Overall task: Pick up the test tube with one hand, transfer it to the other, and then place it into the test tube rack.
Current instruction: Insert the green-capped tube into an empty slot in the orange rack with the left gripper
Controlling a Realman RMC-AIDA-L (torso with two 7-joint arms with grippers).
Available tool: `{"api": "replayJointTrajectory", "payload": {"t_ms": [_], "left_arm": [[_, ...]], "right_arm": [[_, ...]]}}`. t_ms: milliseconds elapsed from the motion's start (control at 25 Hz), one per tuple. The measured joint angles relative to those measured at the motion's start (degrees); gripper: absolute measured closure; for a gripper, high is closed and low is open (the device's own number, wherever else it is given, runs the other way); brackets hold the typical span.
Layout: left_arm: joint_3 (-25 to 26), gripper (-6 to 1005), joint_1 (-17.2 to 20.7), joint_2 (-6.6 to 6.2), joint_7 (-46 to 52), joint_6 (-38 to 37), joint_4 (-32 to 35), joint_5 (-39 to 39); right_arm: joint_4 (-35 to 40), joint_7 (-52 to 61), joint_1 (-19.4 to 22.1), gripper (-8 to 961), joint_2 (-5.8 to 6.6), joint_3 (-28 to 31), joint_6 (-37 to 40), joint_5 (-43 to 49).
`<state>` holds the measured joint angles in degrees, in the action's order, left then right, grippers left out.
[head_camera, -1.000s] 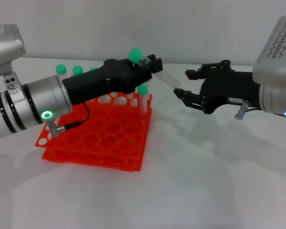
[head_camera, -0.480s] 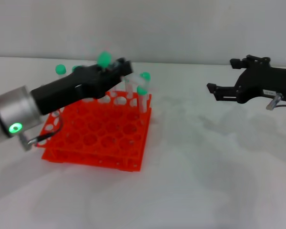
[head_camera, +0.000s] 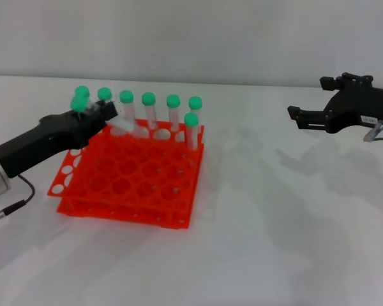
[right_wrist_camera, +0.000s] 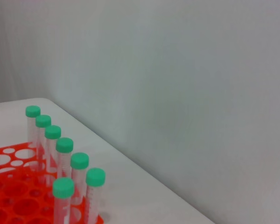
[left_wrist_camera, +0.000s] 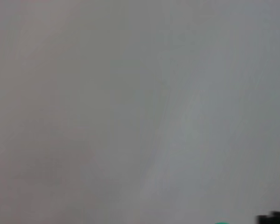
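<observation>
Soft, even, bright light from overhead; the white worktop (head_camera: 255, 242) carries only faint grey shadows, one at 3 o'clock under the right arm. The left gripper (head_camera: 99, 115) and its test tube (head_camera: 118, 122) smear with motion blur. The left wrist view is featureless grey haze; the right wrist view is sharp
</observation>
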<state>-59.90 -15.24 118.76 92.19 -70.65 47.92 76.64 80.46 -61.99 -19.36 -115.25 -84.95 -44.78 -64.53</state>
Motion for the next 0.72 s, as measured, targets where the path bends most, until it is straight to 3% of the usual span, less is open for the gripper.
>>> {"api": "replayJointTrajectory", "payload": {"t_ms": [240, 440, 720], "left_arm": [[-0.8, 761, -1.5, 0.17, -1.2, 7.6, 0.1, 2.5], [-5.2, 758, -4.0, 0.23, -1.1, 13.5, 0.1, 3.8], [-8.3, 753, -5.9, 0.2, -0.4, 17.3, 1.2, 6.5]], "right_arm": [[0.0, 2.4, -0.8, 96, 0.02, -0.7, -0.3, 0.1], [0.0, 3.8, -0.9, 96, 0.02, -1.0, -0.4, 0.1], [0.0, 5.2, -0.9, 96, -0.05, -1.9, -0.4, 0.1]]}}
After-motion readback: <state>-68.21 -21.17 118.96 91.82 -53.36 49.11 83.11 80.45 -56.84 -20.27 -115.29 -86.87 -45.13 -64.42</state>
